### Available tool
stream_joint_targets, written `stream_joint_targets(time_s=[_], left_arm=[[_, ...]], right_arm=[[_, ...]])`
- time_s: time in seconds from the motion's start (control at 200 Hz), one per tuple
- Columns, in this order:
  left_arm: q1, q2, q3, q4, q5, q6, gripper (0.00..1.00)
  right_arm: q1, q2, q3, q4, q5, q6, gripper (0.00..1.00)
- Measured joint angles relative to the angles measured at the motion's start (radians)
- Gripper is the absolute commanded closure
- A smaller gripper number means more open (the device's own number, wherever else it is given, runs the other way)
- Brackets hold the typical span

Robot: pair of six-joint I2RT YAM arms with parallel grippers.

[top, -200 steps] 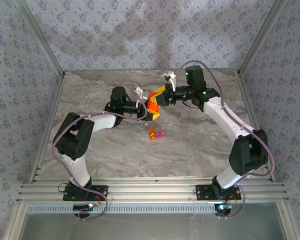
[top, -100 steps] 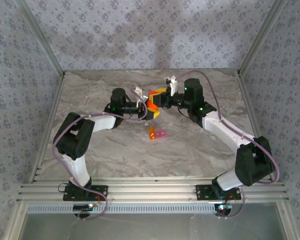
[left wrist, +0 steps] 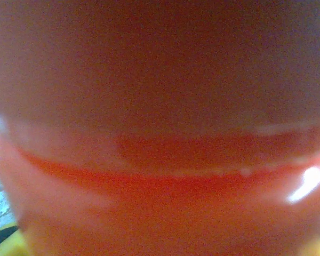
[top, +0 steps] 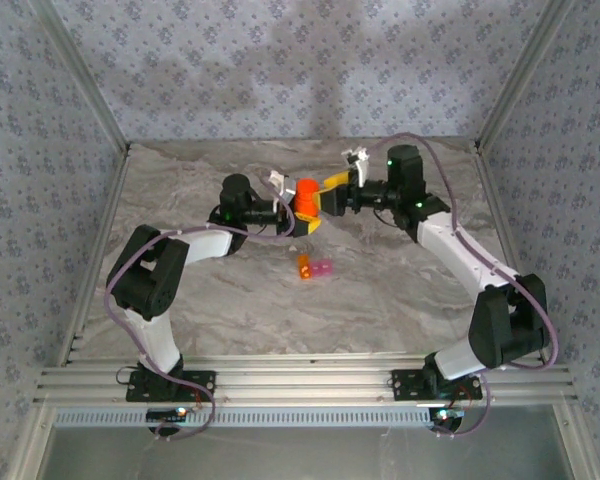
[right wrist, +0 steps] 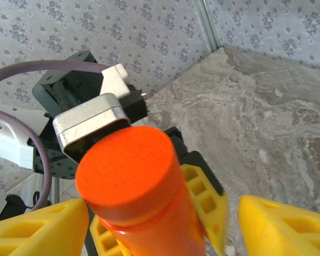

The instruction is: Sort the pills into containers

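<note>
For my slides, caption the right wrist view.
Right gripper, jaws open, straddles the cap end of an orange bottle gripped by the left gripper over the marble-patterned table.

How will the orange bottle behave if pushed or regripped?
The orange bottle looks stiff, so it probably won't deform. Its smooth, glossy wall may slip in a grip. Tall and round: likely to tip, then roll.

place: lab test booth | evidence: aluminium frame (top: 300,382), patterned walls (top: 280,60), marble-look tabletop (top: 230,305)
</note>
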Motion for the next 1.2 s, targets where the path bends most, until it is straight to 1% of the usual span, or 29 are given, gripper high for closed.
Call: stream_joint_targets(time_s=[0.145, 0.31, 0.535, 0.725, 0.855, 1.079, 1.199], left_arm=[[-0.001, 0.000, 0.018, 0.000, 0.035, -0.007, 1.00], [-0.003, 0.000, 0.029, -0.001, 0.061, -0.015, 1.00], [-0.010, 0.000, 0.033, -0.004, 0.078, -0.019, 1.00], [-0.014, 0.000, 0.040, -0.004, 0.080, -0.019, 1.00], [-0.014, 0.000, 0.040, -0.005, 0.080, -0.019, 1.00], [-0.013, 0.000, 0.040, -0.010, 0.087, -0.031, 1.00], [-0.013, 0.000, 0.040, -0.013, 0.085, -0.034, 1.00]], right_arm=[[-0.042, 0.017, 0.092, -0.091, -0.086, -0.069, 0.24], [-0.018, 0.055, 0.171, -0.171, -0.144, -0.141, 0.24], [0.019, 0.098, 0.193, -0.229, -0.163, -0.179, 0.25], [0.031, 0.103, 0.198, -0.243, -0.164, -0.193, 0.29], [0.037, 0.104, 0.208, -0.246, -0.163, -0.196, 0.35], [0.042, 0.107, 0.214, -0.246, -0.155, -0.211, 0.56], [0.044, 0.107, 0.210, -0.237, -0.143, -0.208, 0.61]])
